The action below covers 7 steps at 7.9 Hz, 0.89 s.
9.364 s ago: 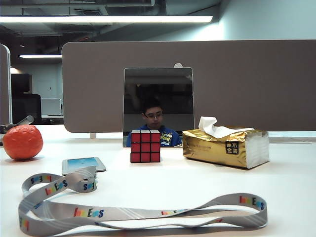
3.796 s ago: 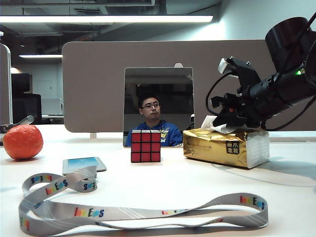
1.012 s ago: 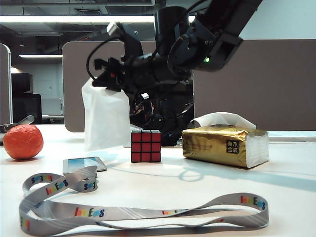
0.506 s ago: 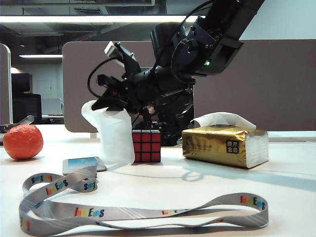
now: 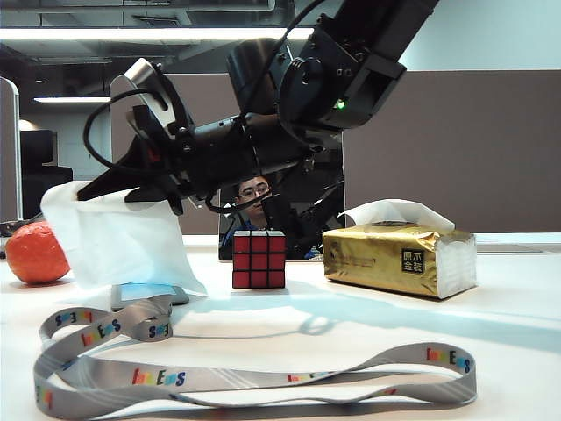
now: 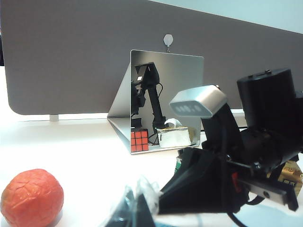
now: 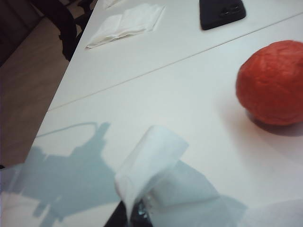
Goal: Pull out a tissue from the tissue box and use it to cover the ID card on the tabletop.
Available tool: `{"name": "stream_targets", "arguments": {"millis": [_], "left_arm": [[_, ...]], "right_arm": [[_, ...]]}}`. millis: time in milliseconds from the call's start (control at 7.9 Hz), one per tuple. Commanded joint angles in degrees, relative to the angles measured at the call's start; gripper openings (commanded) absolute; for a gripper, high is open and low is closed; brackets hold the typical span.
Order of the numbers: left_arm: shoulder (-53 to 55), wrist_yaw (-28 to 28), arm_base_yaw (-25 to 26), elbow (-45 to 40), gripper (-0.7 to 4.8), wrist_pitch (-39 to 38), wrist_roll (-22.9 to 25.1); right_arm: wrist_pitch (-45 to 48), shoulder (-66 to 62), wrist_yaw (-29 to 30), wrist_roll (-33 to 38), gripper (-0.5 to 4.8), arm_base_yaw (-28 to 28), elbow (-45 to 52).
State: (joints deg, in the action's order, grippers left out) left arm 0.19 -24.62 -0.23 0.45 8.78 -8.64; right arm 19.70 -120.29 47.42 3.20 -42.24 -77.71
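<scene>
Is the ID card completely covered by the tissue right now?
No, the tissue held by the right claw drapes over it, but the ID card's front edge shows beneath.

Office: white desk (image 5: 368, 329), grey partition panels (image 5: 456, 149), ceiling strip lights (image 5: 175, 33).

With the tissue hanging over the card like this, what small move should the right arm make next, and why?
Probably lower a little and release. The right gripper, shut on the tissue, holds it draped over the ID card, whose front edge still peeks out; sinking first should let the sheet settle flat across it.
</scene>
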Motion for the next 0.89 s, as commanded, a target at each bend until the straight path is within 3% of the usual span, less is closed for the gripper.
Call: {"name": "stream_targets", "arguments": {"millis": [127,253,380,886], "left_arm": [[0.04,0.0,-0.04,0.17,-0.06,0.26,0.02],[0.04,0.0,-0.04,0.17,-0.06,0.26,0.02],[0.04,0.0,-0.04,0.17,-0.06,0.26,0.02],[0.04,0.0,-0.04,0.17,-0.06,0.24,0.04]], "right_arm": [[-2.32,0.22,-0.15,0.11,0.05,-1.01,-0.22],[-2.93,0.22,-0.17,0.07,0.53,-1.01,-0.22],[-3.54,0.22,-0.39,0.07,1.55,-1.01,-0.22],[-1.27,0.28,-5.2,0.2,1.59,-0.79,-0.24]]}}
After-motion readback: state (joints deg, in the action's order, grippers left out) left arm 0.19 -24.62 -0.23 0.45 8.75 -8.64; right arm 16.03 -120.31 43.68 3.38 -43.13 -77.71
